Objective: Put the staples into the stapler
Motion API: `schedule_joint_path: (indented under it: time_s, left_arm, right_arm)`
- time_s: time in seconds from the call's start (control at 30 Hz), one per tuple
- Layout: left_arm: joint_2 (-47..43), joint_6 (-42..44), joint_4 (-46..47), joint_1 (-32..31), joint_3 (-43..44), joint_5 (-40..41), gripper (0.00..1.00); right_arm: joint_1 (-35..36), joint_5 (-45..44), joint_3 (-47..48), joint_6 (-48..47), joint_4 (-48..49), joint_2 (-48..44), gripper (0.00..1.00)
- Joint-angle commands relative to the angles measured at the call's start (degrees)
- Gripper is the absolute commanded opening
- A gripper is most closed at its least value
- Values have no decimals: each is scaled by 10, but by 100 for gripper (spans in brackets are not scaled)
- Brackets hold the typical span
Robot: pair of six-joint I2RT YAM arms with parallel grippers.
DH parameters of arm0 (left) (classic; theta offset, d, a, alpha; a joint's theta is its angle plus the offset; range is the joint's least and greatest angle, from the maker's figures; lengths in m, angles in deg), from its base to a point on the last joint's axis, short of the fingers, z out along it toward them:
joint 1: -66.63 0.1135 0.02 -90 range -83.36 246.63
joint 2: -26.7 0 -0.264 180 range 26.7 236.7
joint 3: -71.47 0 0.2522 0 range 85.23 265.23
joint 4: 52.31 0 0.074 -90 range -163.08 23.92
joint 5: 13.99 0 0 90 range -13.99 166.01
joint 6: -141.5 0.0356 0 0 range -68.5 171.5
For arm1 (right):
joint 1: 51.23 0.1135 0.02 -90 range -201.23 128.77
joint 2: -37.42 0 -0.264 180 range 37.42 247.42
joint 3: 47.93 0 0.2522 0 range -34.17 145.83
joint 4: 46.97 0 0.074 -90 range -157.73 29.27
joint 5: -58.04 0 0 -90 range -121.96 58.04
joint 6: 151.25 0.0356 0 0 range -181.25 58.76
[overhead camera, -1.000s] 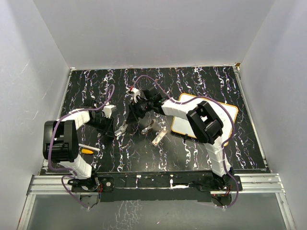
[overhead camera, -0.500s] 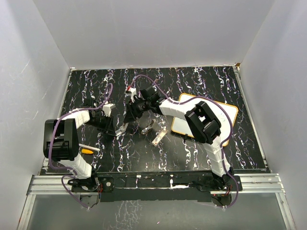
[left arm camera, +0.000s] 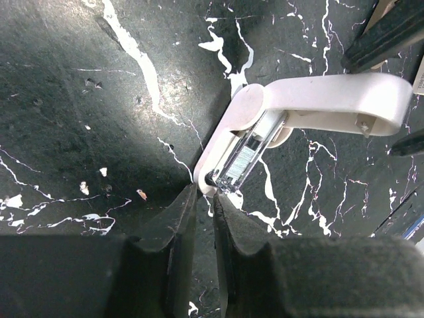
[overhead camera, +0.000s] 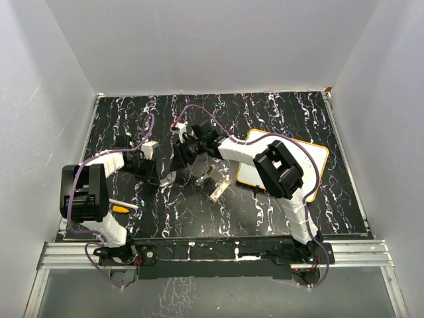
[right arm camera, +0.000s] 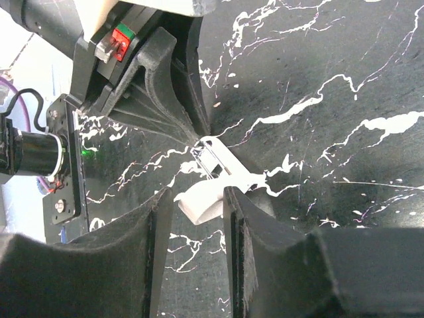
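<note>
My left gripper (left arm camera: 204, 199) had its fingers pressed almost together on the thin end of the stapler (left arm camera: 318, 99), and it looked to be nipping the tip of the base, though the contact was too small for me to be sure. The stapler lay on the table (overhead camera: 265, 215) left of centre, its white cover swung away from the base so the metal magazine (left arm camera: 248, 156) showed in the gap. My right gripper (right arm camera: 195, 193) stood spread around the free end of that cover: one finger looked to touch it, while the other was just beside it with a sliver of table between.

I judged this step to be opening the stapler and bracing it, not loading it. The staples (overhead camera: 220, 189), a pale oblong piece as far as the overhead view let me tell, lay untouched on the table, right of the stapler and a little nearer.

To do it well, I needed the left pinch to hold firm and low, since so small a purchase could slip once the cover was pulled. The right fingers had to meet the cover squarely on both flanks before any lift, then swing it about the hinge rather than drag it sideways. The magazine had to end up facing upward and unobstructed, with the cover well clear, so the staples could drop straight in.
</note>
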Motion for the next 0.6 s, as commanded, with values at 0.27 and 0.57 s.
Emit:
schedule_joint_path:
  time_s: [0.27, 0.57]
  left_arm:
    - [11, -7, 5, 1, 3, -37, 14]
    - [13, -9, 2, 1, 7, -44, 13]
  right_arm:
    - [14, 11, 41, -8, 7, 8, 38]
    - [25, 5, 57, -12, -3, 22, 37]
